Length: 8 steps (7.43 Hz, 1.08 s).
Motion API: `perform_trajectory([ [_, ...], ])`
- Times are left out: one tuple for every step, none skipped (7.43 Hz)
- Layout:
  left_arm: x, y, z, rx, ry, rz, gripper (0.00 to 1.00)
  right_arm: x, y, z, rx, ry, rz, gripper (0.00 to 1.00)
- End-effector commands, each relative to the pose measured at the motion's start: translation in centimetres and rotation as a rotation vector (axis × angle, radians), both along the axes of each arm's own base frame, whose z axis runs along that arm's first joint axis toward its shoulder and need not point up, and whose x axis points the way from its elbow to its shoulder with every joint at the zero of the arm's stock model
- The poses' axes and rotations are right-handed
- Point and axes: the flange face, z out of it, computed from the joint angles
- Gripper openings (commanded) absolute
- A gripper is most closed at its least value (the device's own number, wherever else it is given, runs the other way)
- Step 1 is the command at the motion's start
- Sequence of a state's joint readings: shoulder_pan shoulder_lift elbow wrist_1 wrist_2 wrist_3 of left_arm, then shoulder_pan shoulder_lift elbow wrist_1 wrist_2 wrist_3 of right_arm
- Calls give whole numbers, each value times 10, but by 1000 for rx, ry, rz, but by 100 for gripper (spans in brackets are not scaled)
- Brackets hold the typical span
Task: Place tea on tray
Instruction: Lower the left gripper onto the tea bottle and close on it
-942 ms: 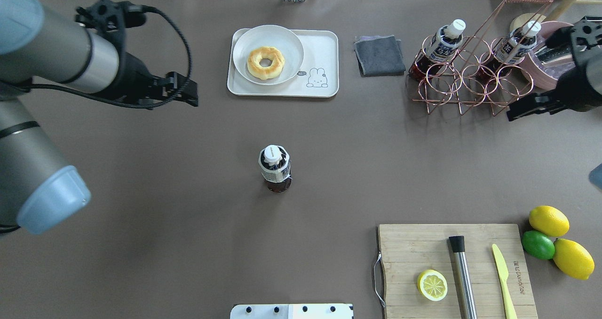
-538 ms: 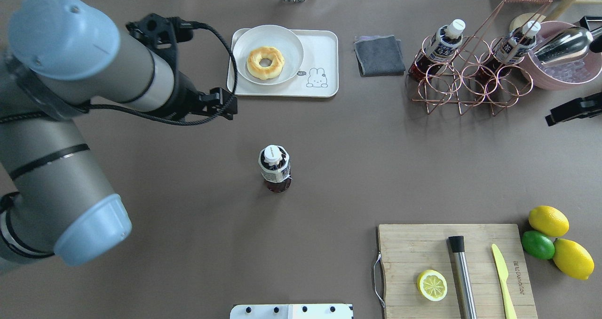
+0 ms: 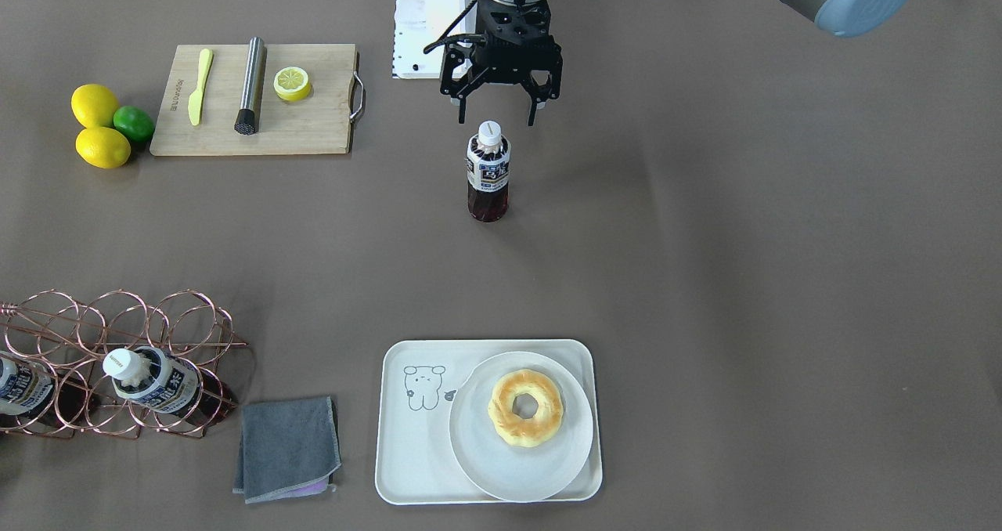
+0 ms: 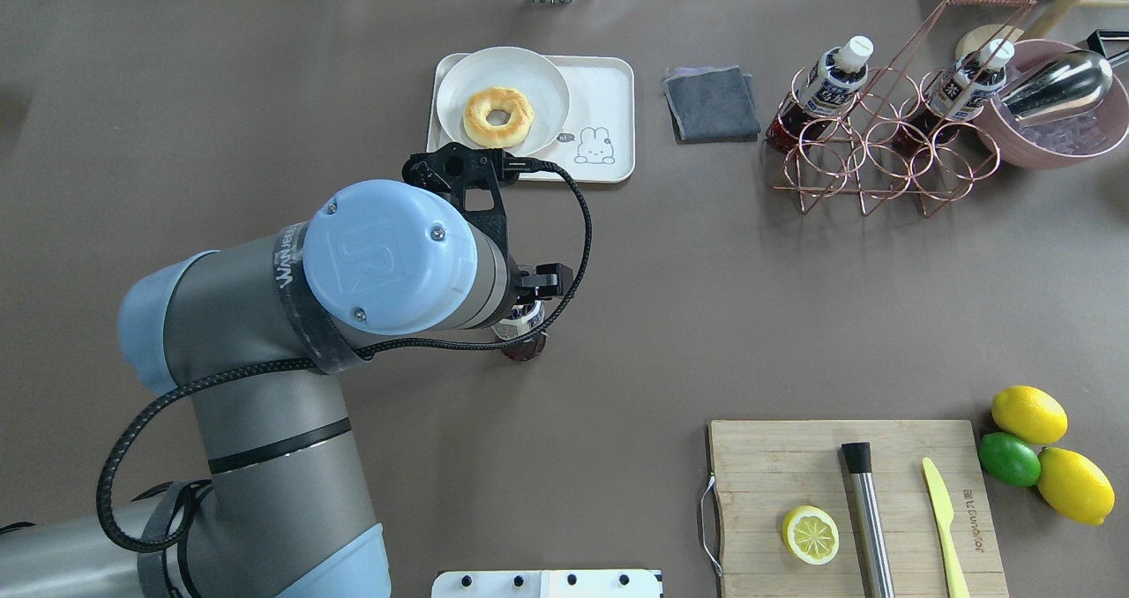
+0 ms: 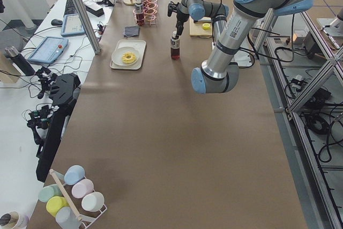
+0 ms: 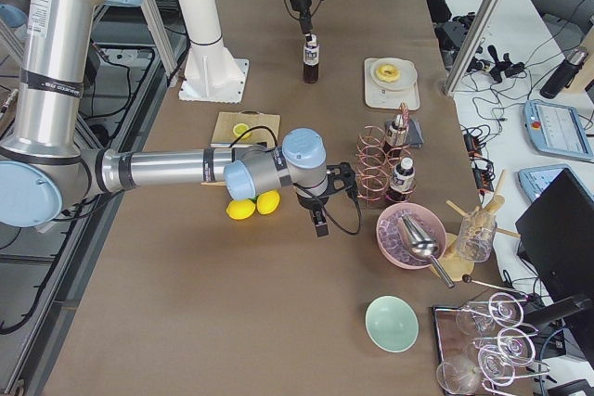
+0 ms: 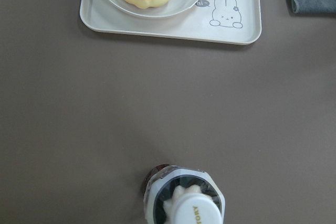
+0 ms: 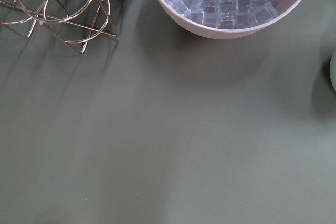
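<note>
Early stage: the tea bottle [image 3: 488, 175] stands upright, upper centre, not yet grasped, the left gripper [image 3: 497, 117] above its cap [image 3: 490, 129] with jaws apart; lifting and transfer to the bear tray [image 3: 415, 445], lower centre, remain.

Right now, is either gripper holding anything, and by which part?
Left gripper holds nothing: it is open above the bottle, not touching it. Right gripper: holds nothing; cannot tell whether it is open or closed.

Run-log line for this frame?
phase: pre-grasp | left gripper: open, above upright clear plastic tea bottle | cream-white bear tray: no tea | right gripper: empty, open/closed state unclear
</note>
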State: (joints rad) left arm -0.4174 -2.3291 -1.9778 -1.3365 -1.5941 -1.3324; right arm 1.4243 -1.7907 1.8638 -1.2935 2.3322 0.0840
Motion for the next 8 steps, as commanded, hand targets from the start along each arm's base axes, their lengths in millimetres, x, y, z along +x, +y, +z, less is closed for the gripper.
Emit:
perform_trajectory([
  [12, -9, 3, 33, -41, -55, 97, 5, 0, 1, 5, -3, 6, 100],
  [15, -8, 7, 32, -52, -51, 92, 5, 0, 1, 6, -3, 5, 100],
  [19, -4, 8, 34, -53, -41, 91, 5, 0, 1, 6, -3, 5, 100],
  [24, 2, 7, 34, -53, -29, 89, 5, 0, 1, 6, -3, 7, 100],
  [26, 6, 2, 36, -45, -22, 87, 6, 0, 1, 6, -3, 8, 100],
  [26, 8, -2, 41, -39, -25, 80, 6, 0, 0, 7, -4, 9, 100],
  [29, 11, -2, 40, -38, -18, 63, 8, 0, -1, 9, -5, 12, 100],
  [28, 11, -5, 41, -33, -21, 49, 8, 0, -2, 10, -5, 14, 100],
])
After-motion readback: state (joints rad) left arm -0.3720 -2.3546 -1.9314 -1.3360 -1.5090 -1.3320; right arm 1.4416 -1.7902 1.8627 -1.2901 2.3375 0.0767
